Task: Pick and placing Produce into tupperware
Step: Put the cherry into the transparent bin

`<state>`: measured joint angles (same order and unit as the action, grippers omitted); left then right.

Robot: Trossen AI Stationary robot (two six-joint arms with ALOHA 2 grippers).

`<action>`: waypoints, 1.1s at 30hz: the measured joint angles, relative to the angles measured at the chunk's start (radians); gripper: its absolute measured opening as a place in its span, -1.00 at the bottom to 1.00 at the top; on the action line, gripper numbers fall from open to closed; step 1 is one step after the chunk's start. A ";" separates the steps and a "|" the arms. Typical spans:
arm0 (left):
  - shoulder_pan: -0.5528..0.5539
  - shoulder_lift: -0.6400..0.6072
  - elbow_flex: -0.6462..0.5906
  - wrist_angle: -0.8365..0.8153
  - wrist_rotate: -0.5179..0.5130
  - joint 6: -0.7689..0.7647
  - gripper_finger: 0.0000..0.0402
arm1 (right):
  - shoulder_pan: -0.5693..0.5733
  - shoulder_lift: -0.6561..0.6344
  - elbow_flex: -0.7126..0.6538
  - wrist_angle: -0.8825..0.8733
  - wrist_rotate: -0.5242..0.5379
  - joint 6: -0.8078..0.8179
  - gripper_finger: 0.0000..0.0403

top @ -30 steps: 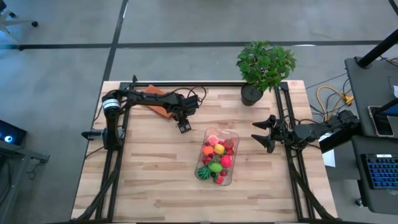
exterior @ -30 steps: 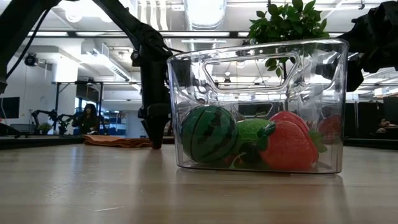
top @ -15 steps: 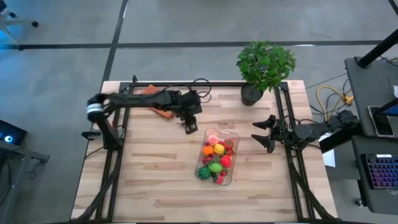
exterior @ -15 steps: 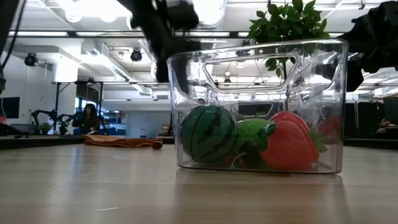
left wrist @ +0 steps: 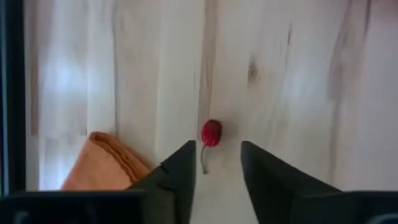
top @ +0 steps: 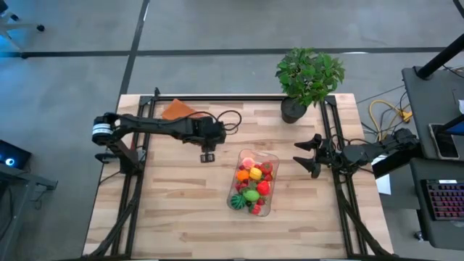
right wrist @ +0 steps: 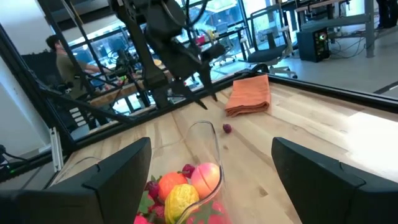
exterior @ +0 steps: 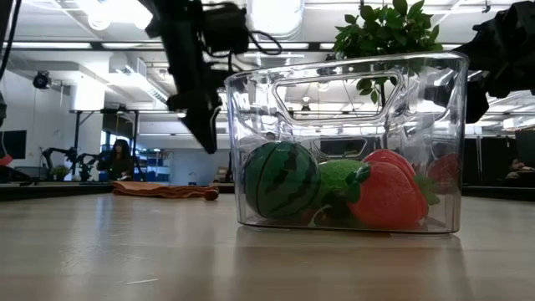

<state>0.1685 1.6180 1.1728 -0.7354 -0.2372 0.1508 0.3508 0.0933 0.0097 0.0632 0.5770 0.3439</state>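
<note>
The clear tupperware (top: 254, 183) stands right of the table's middle, with produce inside: a watermelon (exterior: 280, 180), a strawberry (exterior: 389, 192) and other small pieces. One red cherry (left wrist: 211, 132) with a thin stem lies on the bare wood beside the orange cloth (left wrist: 106, 162). My left gripper (top: 207, 156) hangs above the table left of the tub and slants downward. Its fingers stand slightly open with nothing between them, and the cherry lies on the table just beyond their tips. My right gripper (top: 304, 159) waits open at the table's right side, facing the tub.
A potted leafy plant (top: 308, 80) stands at the far right corner. The orange cloth (top: 177, 110) lies at the far left edge. Black frame rails run along the left, right and far sides. Bare wood stretches left of and in front of the tub.
My left gripper has risen off the table, where its tips stood a second ago. It has tipped to a slant and shifted a little toward the near and left edges. The tub and my right gripper have kept still.
</note>
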 joint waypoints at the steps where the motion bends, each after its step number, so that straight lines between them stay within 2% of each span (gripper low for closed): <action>1: -0.001 0.000 -0.019 0.017 0.000 0.039 -0.41 | 0.000 0.000 0.000 0.000 0.000 0.000 0.61; 5: -0.007 -0.001 -0.069 0.086 0.036 0.197 -0.17 | 0.000 0.000 0.000 0.000 0.000 0.000 0.61; 9: 0.021 0.005 -0.096 0.130 0.110 0.222 -0.07 | 0.000 0.000 0.000 0.000 0.000 0.000 0.61; 15: 0.092 0.057 -0.091 0.133 0.147 0.222 -0.06 | 0.000 0.001 0.000 0.000 0.000 0.000 0.61; 19: 0.138 0.086 -0.091 0.128 0.226 0.223 -0.06 | 0.000 0.001 0.000 0.000 0.000 0.000 0.61; 33: 0.152 0.154 -0.090 0.152 0.247 0.251 -0.08 | 0.000 0.000 0.000 0.000 0.000 0.000 0.61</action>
<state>0.3210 1.7721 1.0832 -0.5835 0.0097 0.4023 0.3505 0.0933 0.0097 0.0631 0.5769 0.3439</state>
